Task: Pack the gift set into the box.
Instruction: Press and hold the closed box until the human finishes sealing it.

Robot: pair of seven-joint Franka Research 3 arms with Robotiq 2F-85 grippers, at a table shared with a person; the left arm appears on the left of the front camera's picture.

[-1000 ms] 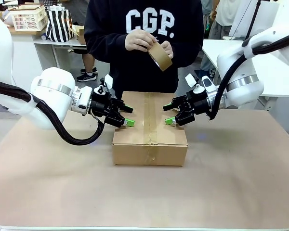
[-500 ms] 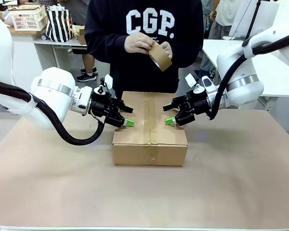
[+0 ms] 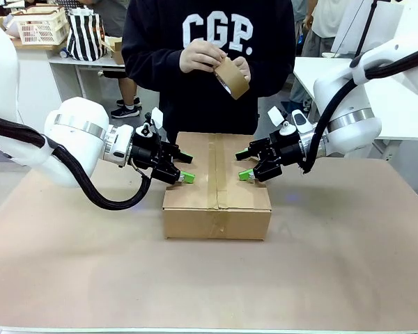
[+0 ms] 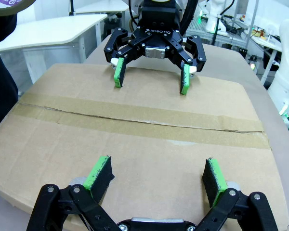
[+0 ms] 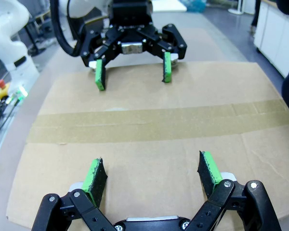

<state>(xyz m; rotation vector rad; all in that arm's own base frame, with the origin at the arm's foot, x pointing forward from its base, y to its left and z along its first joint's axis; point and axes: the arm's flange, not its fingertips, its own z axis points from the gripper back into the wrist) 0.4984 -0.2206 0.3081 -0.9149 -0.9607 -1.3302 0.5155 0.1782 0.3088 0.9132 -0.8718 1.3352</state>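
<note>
Shifted only slightly since a second ago: person's hands re-fingering the tape roll, held a shade higher at chest level. Otherwise parked exactly as before, both arms.

Starting at the left: left gripper hovering over the left flap of the box, fingers spread wide and holding nothing, green pads just above the cardboard (touching or not, cannot say). In the middle: box sitting closed on the table, flaps down, brown tape already run along the top seam and folded down the near face. At the right: right gripper mirroring its partner over the right flap, likewise agape and empty.

Judged a hold-down step during taping, near the end of packing. To do it well:
- Press flat and evenly on each flap.
- Stay well back from the seam, leaving the centre strip free for the roll.
- Keep still and avoid any sideways push, for fear of sliding the box.
- Lift straight up, and only after a firm rub-down of the tape.

Hard to make out:
- Contents of the box, sealed from sight, so no telling whether the gift set lies inside.
- Loose end of the roll, lost behind the person's fingers.
- Far face of the box, hidden against the dark sweater.
- Thin dark line along the seam in the left wrist view, split or mere crease unclear.
</note>
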